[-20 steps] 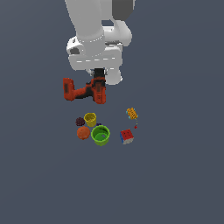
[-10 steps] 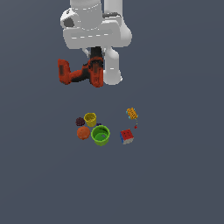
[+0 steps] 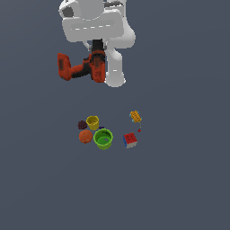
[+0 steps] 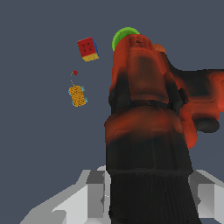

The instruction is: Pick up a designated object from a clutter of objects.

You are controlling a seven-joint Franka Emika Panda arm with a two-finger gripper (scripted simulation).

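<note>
"Where's the drill (image 3: 81, 68) right now?"

"Up in the air, clamped in the pincer (image 3: 97, 60). The jaws are closed on the body of it, and the handle and battery block stick out sideways from the pincer, toward the exterior view's left. Nothing under it but open space."

"And the rest of the pile?"

"Well below the pincer, down on the worktop (image 3: 179, 179). The green cup (image 3: 103, 139), yellow cup (image 3: 92, 122), orange ball (image 3: 85, 136) and the dark berry ball (image 3: 82, 124) sit bunched together; the puzzle cube (image 3: 130, 140) and the little yellow-blue toy (image 3: 135, 117) lie a bit apart from them. From the wrist view the drill fills most of the picture, with the cube, the toy and the rim of the green cup showing far beyond it."

"So which step is this?"

"I'd say the lift. The picking itself looks done."

"What does the next move need?"

"Mostly a firm grip. The drill hangs off to one side of the pincer, so I'd guess it could twist if the arm jerks. Slow and steady would suit it."
</note>
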